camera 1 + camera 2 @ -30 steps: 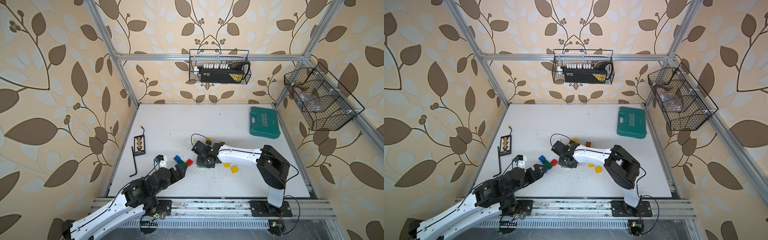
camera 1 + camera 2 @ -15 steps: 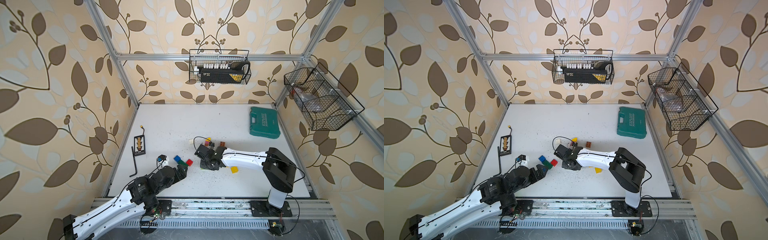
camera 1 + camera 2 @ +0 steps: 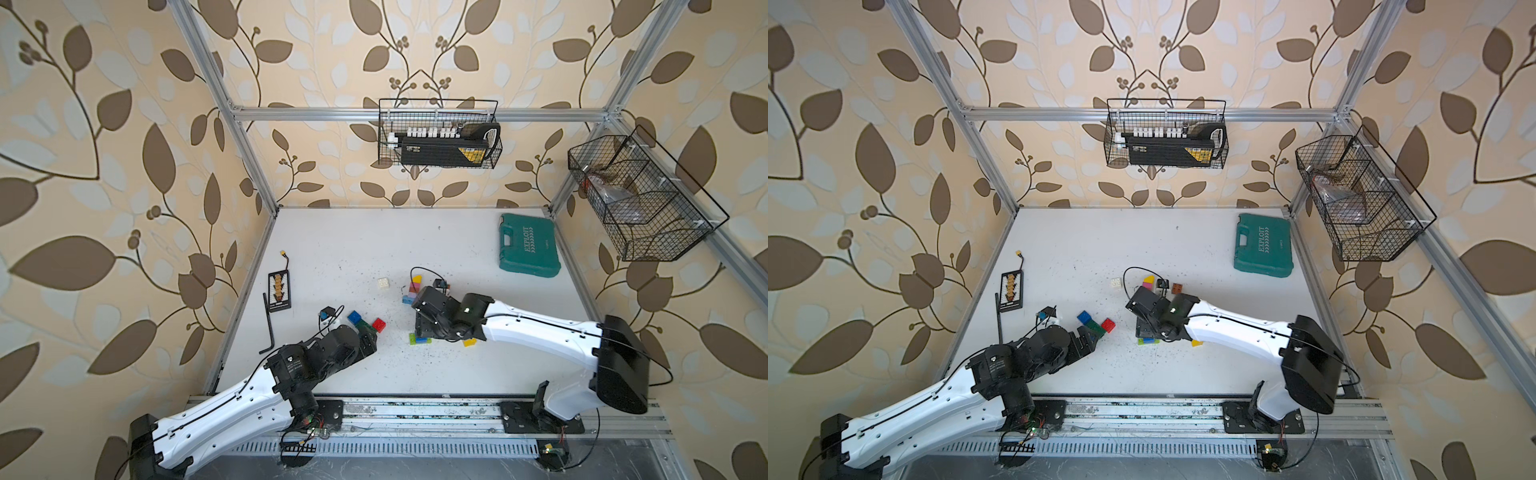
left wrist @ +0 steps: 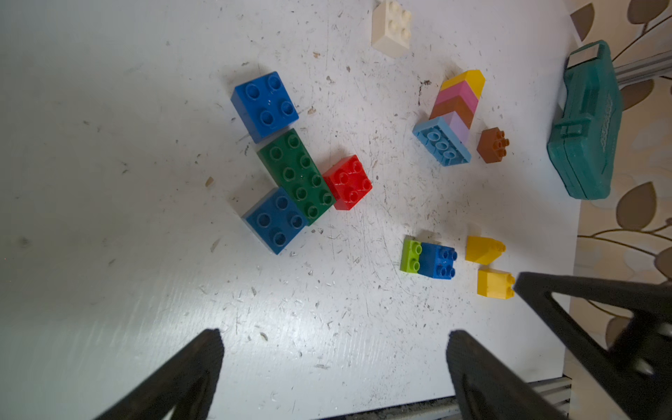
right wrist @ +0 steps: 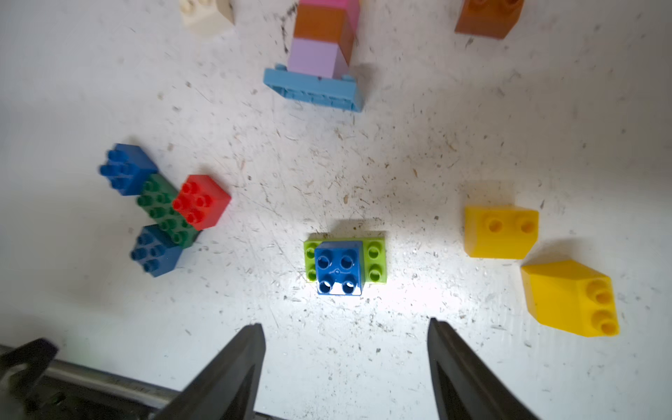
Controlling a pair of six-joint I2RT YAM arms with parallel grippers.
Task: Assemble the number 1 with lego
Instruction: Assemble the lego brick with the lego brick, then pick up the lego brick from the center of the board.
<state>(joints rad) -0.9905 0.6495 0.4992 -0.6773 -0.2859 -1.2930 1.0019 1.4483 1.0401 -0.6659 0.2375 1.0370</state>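
The blue brick on the lime brick was glossy moulded plastic, throwing a hard highlight. The white tabletop beneath looked matt, scratched and gritty. My right fingers were dull black plastic. At two o'clock on the table, the teal case looked like smooth plastic; the frame rail at twelve o'clock was brushed metal.

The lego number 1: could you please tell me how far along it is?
Done: a five-brick column lies built, and a blue brick sits on the lime brick. In hand: nothing; right gripper and left gripper are open. Left: probably joining these; yellow slopes lie loose.
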